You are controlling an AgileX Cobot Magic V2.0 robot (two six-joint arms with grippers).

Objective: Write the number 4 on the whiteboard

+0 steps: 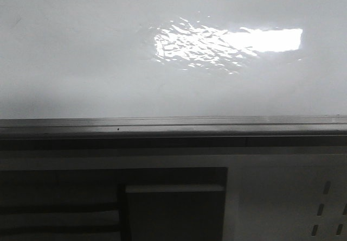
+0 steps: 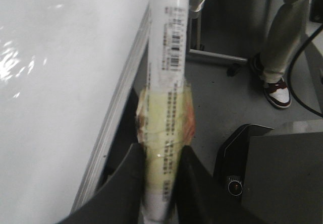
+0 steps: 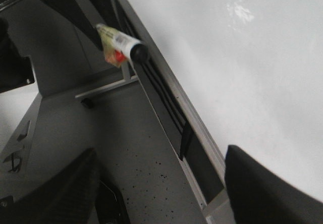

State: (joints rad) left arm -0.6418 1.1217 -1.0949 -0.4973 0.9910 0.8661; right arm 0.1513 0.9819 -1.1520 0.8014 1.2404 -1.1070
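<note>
Whiteboard: you have the whiteboard point(image 1: 108, 62) filling the far part of the front view, glossy, with a rippled bright reflection point(image 1: 227, 41) right of centre.
Edge rail: its grey metal rail point(image 1: 173, 124) runs left to right along the board's near edge.
Number 4: you can find no marker strokes on the board in any view.
Panel: below the rail you see a dark grey panel point(image 1: 287, 197) with slot holes point(image 1: 325, 189) at the near right.
Left gripper: your left gripper point(image 2: 160, 183) is clamped on a marker point(image 2: 166, 82), a white barrel wrapped in yellowish tape at the grip, held just beside the rail and off the board surface.
Right gripper: your right gripper point(image 3: 156, 183) stands wide open with nothing between its dark fingers point(image 3: 262, 183), near the rail.
Marker from the right wrist: its dark end point(image 3: 139, 52) shows beside the rail.
Bystander: a person's leg and shoe point(image 2: 276, 90) stand on the floor.
</note>
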